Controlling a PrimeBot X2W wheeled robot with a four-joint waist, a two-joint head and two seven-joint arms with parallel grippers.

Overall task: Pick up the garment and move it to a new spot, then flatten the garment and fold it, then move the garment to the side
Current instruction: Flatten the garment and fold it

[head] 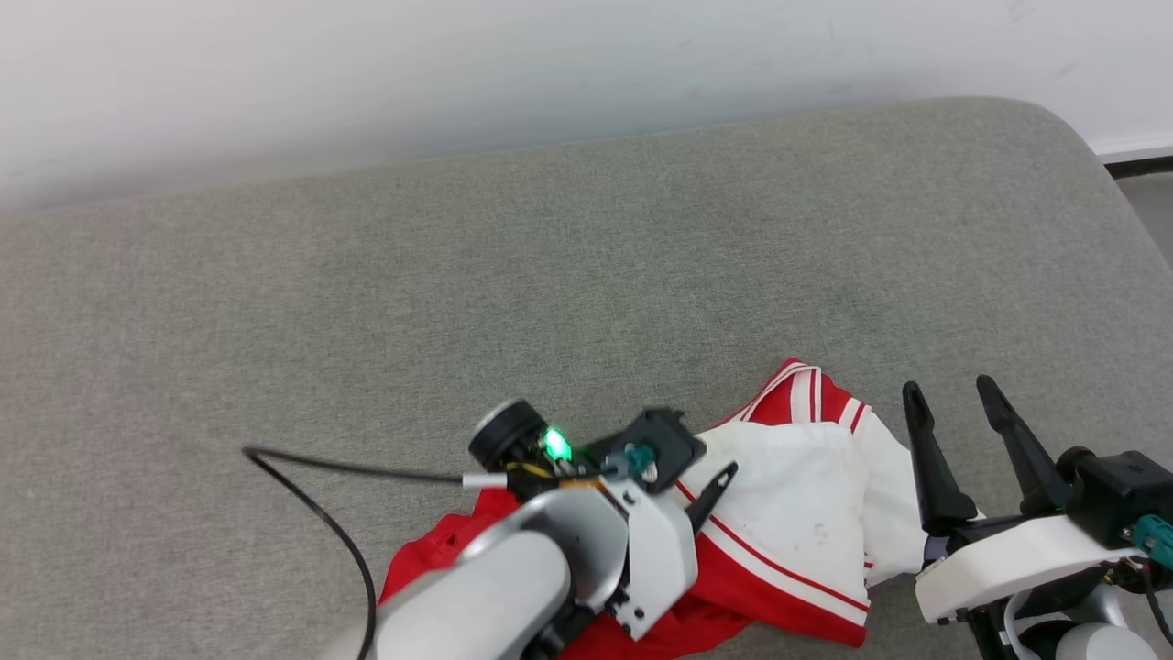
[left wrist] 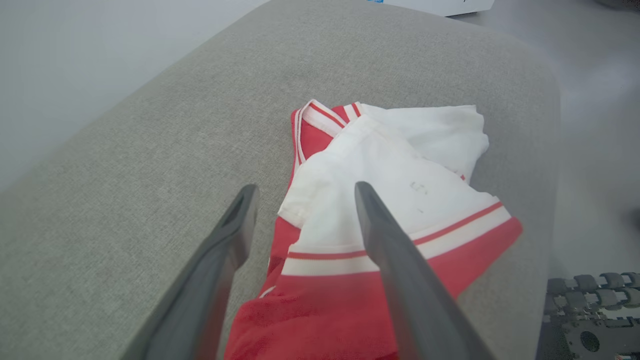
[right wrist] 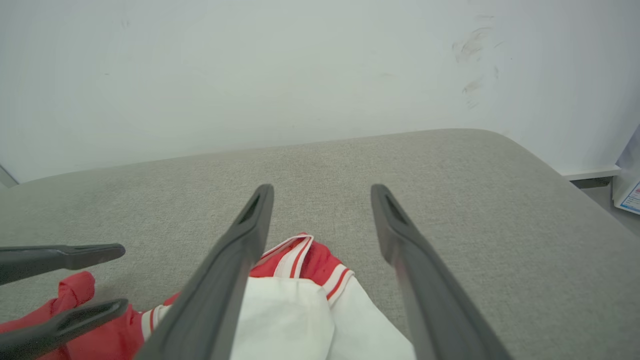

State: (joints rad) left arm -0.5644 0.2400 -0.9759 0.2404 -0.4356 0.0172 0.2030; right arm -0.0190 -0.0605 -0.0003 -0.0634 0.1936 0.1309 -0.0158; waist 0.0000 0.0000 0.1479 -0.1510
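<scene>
Left gripper (left wrist: 305, 190) fingers stand spread apart, gripping nothing, with the crumpled red-and-white garment (left wrist: 390, 165) lying loose just under and beyond their tips. Right gripper (head: 948, 387) fingers are likewise apart and empty, just beside the garment's white edge. Around them stretches the grey padded surface (head: 550, 275).
</scene>
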